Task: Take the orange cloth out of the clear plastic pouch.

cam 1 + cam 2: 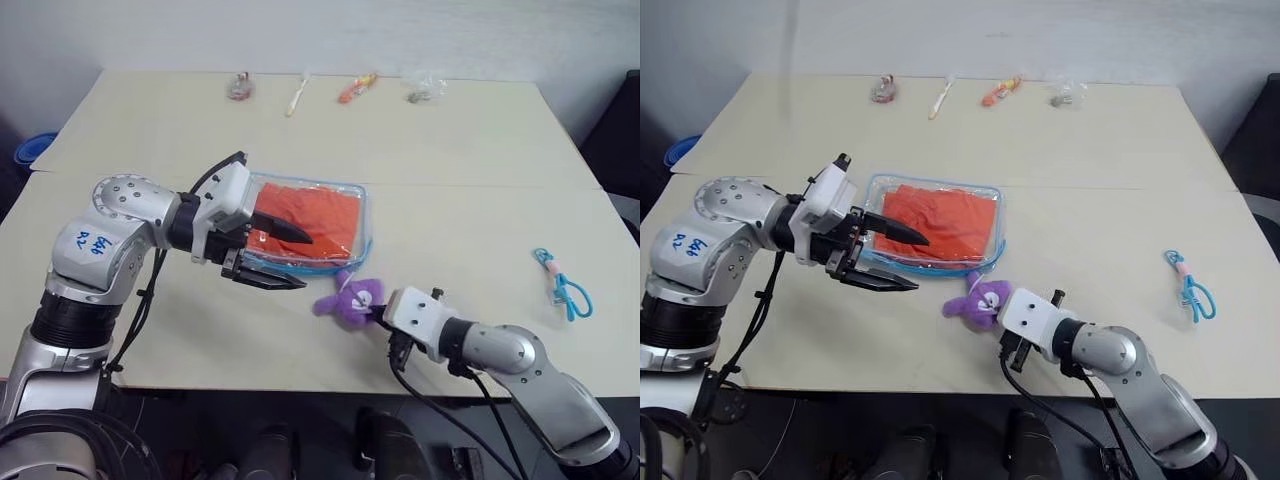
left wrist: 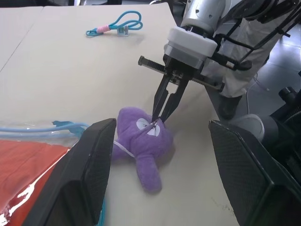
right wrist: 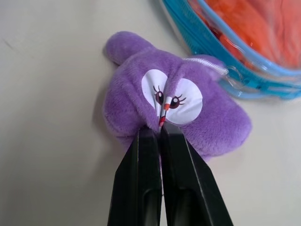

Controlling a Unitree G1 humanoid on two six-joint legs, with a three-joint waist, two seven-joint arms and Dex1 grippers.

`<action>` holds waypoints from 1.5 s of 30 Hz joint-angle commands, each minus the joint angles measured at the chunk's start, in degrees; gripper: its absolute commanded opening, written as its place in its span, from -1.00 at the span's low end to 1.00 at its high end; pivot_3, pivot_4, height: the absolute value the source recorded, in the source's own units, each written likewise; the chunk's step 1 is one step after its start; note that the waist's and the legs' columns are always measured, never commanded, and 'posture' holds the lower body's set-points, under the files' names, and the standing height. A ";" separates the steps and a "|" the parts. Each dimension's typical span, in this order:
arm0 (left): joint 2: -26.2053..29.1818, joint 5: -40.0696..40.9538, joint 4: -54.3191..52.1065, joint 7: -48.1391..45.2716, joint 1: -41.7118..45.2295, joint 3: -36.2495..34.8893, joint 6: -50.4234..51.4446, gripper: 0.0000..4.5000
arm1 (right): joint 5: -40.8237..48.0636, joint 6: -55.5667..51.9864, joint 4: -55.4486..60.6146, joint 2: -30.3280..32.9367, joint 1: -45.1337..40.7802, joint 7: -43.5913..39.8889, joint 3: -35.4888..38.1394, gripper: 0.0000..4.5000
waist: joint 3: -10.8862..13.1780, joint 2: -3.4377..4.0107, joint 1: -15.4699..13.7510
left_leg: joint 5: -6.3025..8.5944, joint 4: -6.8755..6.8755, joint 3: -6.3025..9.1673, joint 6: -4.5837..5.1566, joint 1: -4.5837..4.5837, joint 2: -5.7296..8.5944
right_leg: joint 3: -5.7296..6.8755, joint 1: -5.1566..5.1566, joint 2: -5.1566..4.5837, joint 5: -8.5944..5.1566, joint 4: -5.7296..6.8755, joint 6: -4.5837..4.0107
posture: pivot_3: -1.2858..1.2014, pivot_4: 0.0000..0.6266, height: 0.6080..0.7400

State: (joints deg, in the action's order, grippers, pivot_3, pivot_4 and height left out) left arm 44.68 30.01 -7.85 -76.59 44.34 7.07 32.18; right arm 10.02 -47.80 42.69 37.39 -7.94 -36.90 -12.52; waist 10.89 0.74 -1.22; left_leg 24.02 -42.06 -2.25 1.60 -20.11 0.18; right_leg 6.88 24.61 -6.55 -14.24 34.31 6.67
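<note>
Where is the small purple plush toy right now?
In the left eye view, the small purple plush toy lies on the beige table, just in front of the clear blue-trimmed plastic pouch, pinched at its face by the shut right gripper.

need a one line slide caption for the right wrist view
Right pincer shut on the purple plush toy, pinching its face, beside the clear plastic pouch holding the orange cloth.

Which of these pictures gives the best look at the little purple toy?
The right wrist view: the purple toy is close up, face visible, with the right gripper shut on it. The left wrist view shows it smaller from the far side; both eye views show it tiny beside the pouch.
</note>
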 commanded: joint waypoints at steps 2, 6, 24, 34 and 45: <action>-0.16 0.30 -0.48 -1.22 0.49 -0.37 -0.66 0.48 | 14.00 -23.87 5.93 -7.56 -5.27 -0.22 6.62 -0.99 | -0.01 0.02 0.01 | 0.00 0.00 0.07 0.00 0.00 -0.02 | 0.00 0.02 0.01 0.00 0.02 0.00 | 0.03 -0.52 1.00; -0.35 0.39 -1.03 -1.79 0.07 -0.13 -0.59 0.48 | 18.55 -35.87 5.16 -13.79 -9.88 2.00 8.08 -0.99 | -0.01 0.02 0.02 | 0.00 0.01 0.13 0.00 0.00 0.01 | -0.04 0.04 0.00 0.00 0.03 -0.01 | 0.03 -0.52 1.00; -0.70 -4.03 0.08 -4.79 -3.05 1.89 -7.47 0.48 | 22.20 -44.70 4.50 -16.51 -14.48 10.51 10.11 0.06 | -0.04 0.05 1.37 | -0.01 0.04 -0.04 -0.01 0.02 0.06 | -0.03 0.04 -0.01 0.00 0.07 -0.01 | 0.03 -0.52 1.00; 0.60 -7.54 0.65 -6.59 -6.54 2.10 -14.82 0.48 | 47.91 -44.70 -3.04 -7.18 -24.41 9.42 24.37 0.06 | -0.03 0.06 1.33 | 0.00 0.09 0.01 -0.01 -0.01 0.04 | -0.04 0.09 -0.03 0.00 0.01 -0.01 | 0.03 -0.52 1.00; 1.59 -7.16 1.01 -5.70 -5.89 1.12 -13.78 0.48 | 51.11 -36.47 -3.59 -2.40 -26.92 23.61 18.47 0.06 | -0.03 0.07 1.31 | 0.00 0.09 0.02 0.00 -0.04 0.04 | -0.06 0.13 -0.05 0.00 0.03 -0.01 | 0.03 -0.52 1.00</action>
State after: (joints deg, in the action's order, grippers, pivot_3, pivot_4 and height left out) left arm 45.77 22.31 -6.08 -82.44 37.62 9.69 18.18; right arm 66.67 -89.08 35.85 32.33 -33.36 -13.33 9.08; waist 10.86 0.81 0.08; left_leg 24.01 -41.98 -2.24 1.60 -20.17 0.23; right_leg 6.80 24.77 -6.60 -14.24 34.36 6.66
